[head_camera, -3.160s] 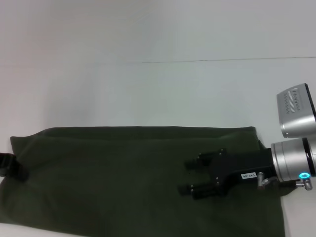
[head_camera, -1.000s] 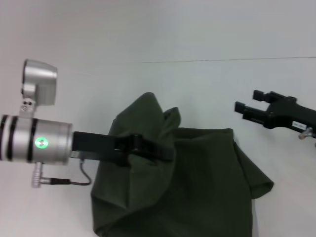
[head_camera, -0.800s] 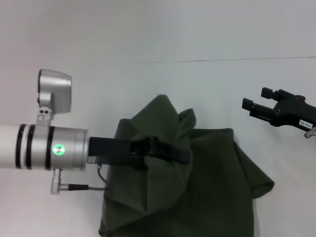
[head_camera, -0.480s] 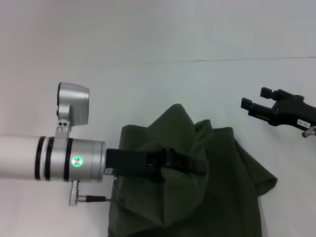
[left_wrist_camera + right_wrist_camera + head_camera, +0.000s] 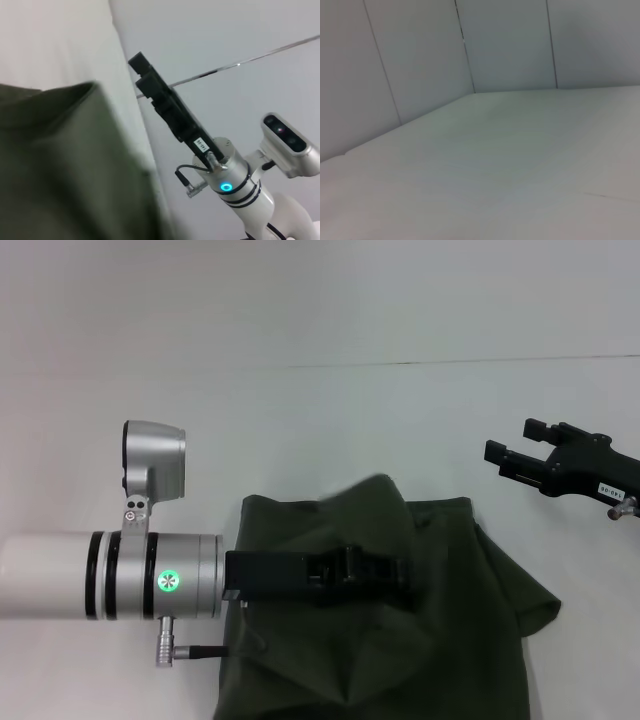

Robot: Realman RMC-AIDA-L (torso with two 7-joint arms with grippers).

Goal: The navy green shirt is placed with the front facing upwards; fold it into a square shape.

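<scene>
The navy green shirt (image 5: 440, 640) lies bunched on the white table (image 5: 300, 420), its plain green side up with no print showing. My left gripper (image 5: 398, 575) reaches in from the left over the shirt's middle. It is starting to let go of a fold of cloth, which rises in a blurred hump just beyond it. The left wrist view is filled at the lower left with green shirt (image 5: 60, 165) cloth close up. My right gripper (image 5: 512, 440) hovers open above bare table, off the shirt's far right corner, holding nothing. It shows again as the right gripper (image 5: 140, 72) in the left wrist view.
A thin dark seam (image 5: 450, 363) runs across the table behind the shirt. The right wrist view shows only the white tabletop (image 5: 520, 165) and pale wall panels (image 5: 510, 45).
The left gripper has carried the shirt's left end up and over toward the right, then sunk a little; the raised cloth hump has dropped lower. The right gripper left the shirt and now hovers, barely moving.
</scene>
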